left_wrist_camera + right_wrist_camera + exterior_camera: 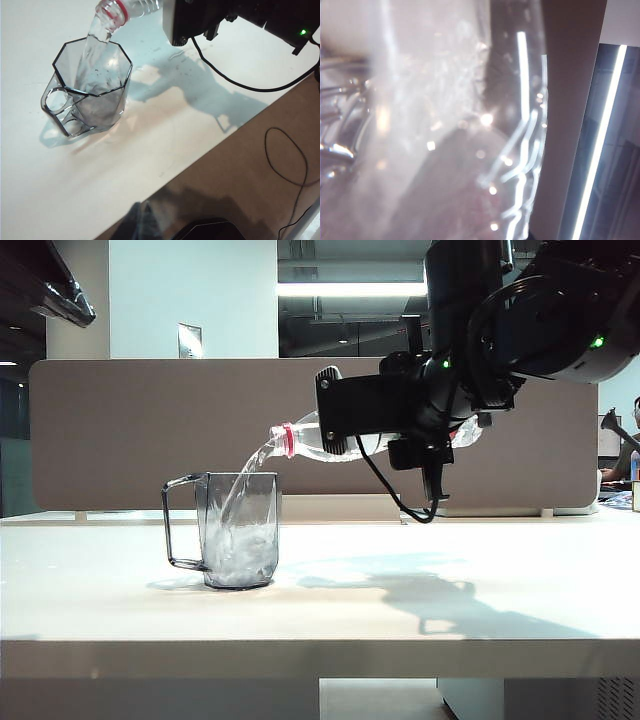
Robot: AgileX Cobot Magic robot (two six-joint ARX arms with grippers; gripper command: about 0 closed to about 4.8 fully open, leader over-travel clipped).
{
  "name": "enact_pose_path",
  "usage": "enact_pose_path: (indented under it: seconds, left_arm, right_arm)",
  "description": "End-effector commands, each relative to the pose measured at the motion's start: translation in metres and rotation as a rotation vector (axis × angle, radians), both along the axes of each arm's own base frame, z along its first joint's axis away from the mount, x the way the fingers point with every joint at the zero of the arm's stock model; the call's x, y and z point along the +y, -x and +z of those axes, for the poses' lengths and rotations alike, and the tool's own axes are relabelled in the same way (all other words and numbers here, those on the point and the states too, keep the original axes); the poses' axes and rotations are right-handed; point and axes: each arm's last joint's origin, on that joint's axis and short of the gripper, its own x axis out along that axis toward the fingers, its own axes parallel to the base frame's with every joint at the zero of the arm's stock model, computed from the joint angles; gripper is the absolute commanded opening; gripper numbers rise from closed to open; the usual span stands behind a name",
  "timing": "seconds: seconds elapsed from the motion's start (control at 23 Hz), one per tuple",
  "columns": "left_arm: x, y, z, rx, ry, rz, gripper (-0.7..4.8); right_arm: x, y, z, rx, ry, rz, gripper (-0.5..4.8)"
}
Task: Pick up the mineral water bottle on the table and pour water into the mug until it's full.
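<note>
The right gripper (400, 430) clamps the bottle (300, 443) tipped near level, mouth over the mug (238, 530) standing below it on the table (420, 610). Keep the water (245, 475) stream inside the rim; level off before brimming. The left gripper is out of view.

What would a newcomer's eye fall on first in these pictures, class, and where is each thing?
First, the water streaming from the tipped bottle into the grey mug, which stands left of centre on the table. Next, the bulky black right gripper, clamped around the bottle above and to the right of the mug. The left gripper is out of sight; its camera looks down on the mug.
</note>
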Motion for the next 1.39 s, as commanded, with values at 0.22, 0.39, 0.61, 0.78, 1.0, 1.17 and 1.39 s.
enact_pose_path:
  seconds: [0.22,0.39,0.61,0.78,1.0,1.17,1.39]
  left_arm:
    - [-0.0003,0.0003,0.0022,-0.011,0.007,-0.006,-0.05]
    - [-0.0003,0.0003,0.0022,-0.011,0.007,-0.006,-0.05]
    - [-0.0003,0.0003,0.0022,-0.011,0.007,-0.006,-0.05]
    - [-0.0003,0.0003,0.0022,-0.01,0.007,-0.006,-0.05]
    - [-0.0003,0.0003,0.0022,-0.011,0.007,-0.006,-0.05]
    - [-0.0003,0.0003,0.0022,-0.011,0.007,-0.006,-0.05]
    - [-0.0003,0.0003,0.0022,-0.011,0.007,-0.006,-0.05]
  right_arm:
    - [0.0013,-0.0005,0.0149,-0.089,0.023,0.003,2.02]
    - [0.0013,-0.0005,0.0151,-0.093,0.038,0.004,2.02]
    - [0.0015,-0.0008,0.0162,-0.104,0.055,0.005,2.02]
    - [0.0016,-0.0009,0.0166,-0.114,0.104,0.009,2.02]
    - [0.0017,-0.0009,0.0188,-0.133,0.094,0.008,2.02]
    - [0.0021,-0.0006,0.0213,-0.159,0.105,0.011,2.02]
    - [0.0021,-0.0004,0.0241,-0.185,0.089,0.013,2.02]
